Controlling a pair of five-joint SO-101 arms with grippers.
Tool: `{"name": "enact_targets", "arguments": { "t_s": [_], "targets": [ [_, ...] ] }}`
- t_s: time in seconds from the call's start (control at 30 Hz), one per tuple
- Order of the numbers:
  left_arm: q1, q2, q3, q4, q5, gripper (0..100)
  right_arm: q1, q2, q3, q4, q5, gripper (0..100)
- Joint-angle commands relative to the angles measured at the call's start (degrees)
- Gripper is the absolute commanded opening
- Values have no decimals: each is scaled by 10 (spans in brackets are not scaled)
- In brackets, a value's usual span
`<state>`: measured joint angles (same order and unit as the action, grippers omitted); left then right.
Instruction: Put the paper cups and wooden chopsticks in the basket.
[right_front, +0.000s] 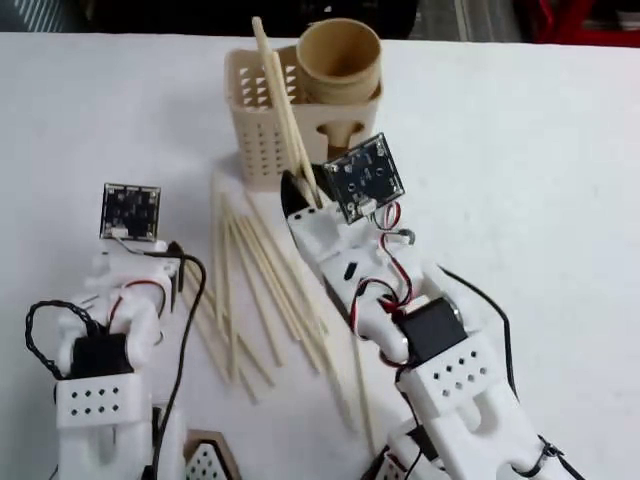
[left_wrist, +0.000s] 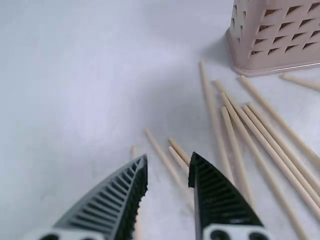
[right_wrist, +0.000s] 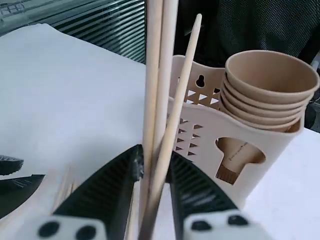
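Note:
A cream perforated basket (right_front: 262, 135) stands at the back of the table with a stack of tan paper cups (right_front: 340, 62) inside it. My right gripper (right_front: 303, 198) is shut on three wooden chopsticks (right_front: 282, 95), held steeply upright just in front of the basket (right_wrist: 197, 122); the cups (right_wrist: 267, 92) sit behind them. Several loose chopsticks (right_front: 255, 285) lie fanned on the table between the arms. My left gripper (left_wrist: 168, 167) hovers open at the left edge of these chopsticks (left_wrist: 250, 135), holding nothing. The basket's corner (left_wrist: 275, 37) lies beyond them.
White tabletop (right_front: 540, 150) stretches free to the right of the basket and to the left (right_front: 90, 110). The right arm's body (right_front: 430, 340) lies diagonally beside the loose chopsticks. The left gripper's dark fingers (right_wrist: 12, 177) show in the right wrist view.

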<state>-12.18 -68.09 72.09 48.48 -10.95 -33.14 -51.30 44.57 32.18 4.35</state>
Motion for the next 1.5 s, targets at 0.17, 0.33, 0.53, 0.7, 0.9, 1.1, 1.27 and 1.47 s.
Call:
{"name": "enact_targets", "arguments": {
  "t_s": [0.17, 0.33, 0.53, 0.7, 0.9, 1.1, 1.27, 1.47],
  "targets": [
    [-6, -9, -2, -14, 3, 147, -4, -15, -9, -18, -42, 17],
    [-6, -9, -2, -14, 3, 147, -2, -13, -4, -71, -53, 17],
    [-6, -9, -2, -14, 3, 147, 0, -11, -4, -201, -49, 17],
    [-6, -9, -2, -14, 3, 147, 1, 39, -7, -317, -48, 17],
    [-6, -9, -2, -14, 3, 147, 26, 175, -21, -485, -47, 17],
    [-6, -9, -2, -14, 3, 147, 56, 320, -122, -549, -47, 17],
    [-6, -9, -2, -14, 3, 147, 64, 387, -202, -550, -48, 17],
    [-6, -9, -2, -14, 3, 147, 65, 425, -236, -550, -48, 17]
  ]
}}
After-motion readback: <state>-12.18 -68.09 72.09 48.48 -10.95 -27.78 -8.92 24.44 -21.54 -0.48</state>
